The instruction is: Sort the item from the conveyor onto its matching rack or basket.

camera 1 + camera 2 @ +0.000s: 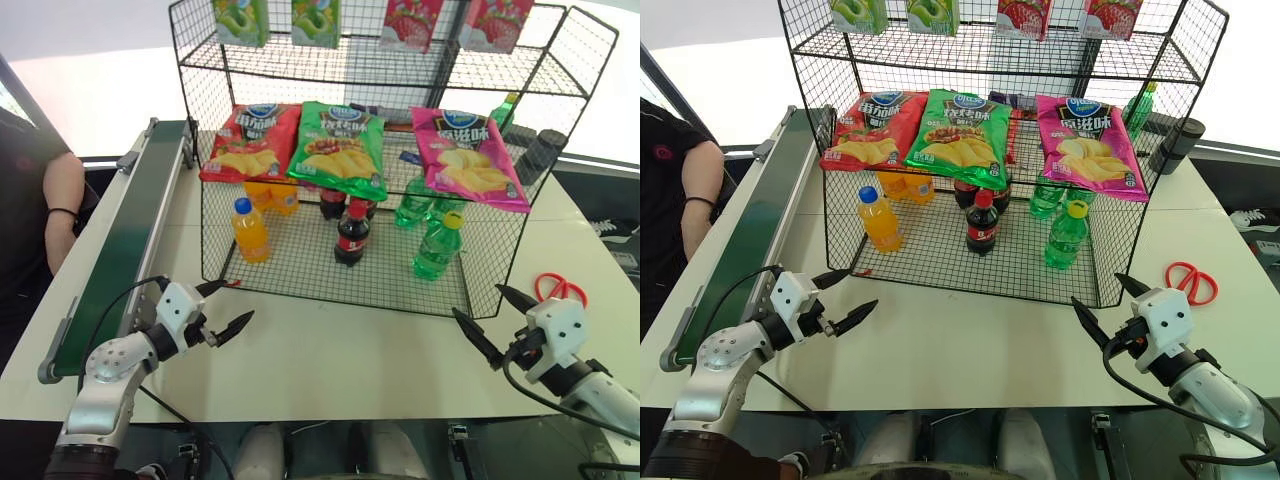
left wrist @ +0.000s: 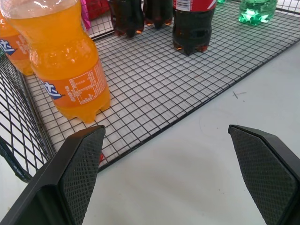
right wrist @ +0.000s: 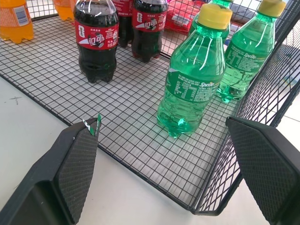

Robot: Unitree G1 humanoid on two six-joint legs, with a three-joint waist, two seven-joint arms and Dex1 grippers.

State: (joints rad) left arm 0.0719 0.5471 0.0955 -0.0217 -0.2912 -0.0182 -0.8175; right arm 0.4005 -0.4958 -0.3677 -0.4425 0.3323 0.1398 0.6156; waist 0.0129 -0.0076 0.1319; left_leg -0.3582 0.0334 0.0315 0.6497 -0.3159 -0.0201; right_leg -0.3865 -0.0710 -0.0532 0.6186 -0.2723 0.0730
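The green soda bottle (image 1: 437, 247) with a yellow cap stands upright on the mesh floor at the right front of the black wire basket (image 1: 300, 283); the right wrist view shows the bottle (image 3: 192, 75) close ahead. My right gripper (image 1: 477, 300) hovers open over the table just outside the basket's front right corner, holding nothing. Near the front left corner, my left gripper (image 1: 235, 300) is also open and holds nothing. The dark green conveyor (image 1: 140, 230) runs along the table's left side.
Orange-drink bottles (image 1: 250, 230) and cola bottles (image 1: 350, 235) stand in the basket, with more green bottles (image 3: 248, 51) behind. Chip bags (image 1: 340, 150) lie on the shelf above. Red scissors (image 1: 560, 290) lie at the right. A person's arm (image 1: 60, 200) is beside the conveyor.
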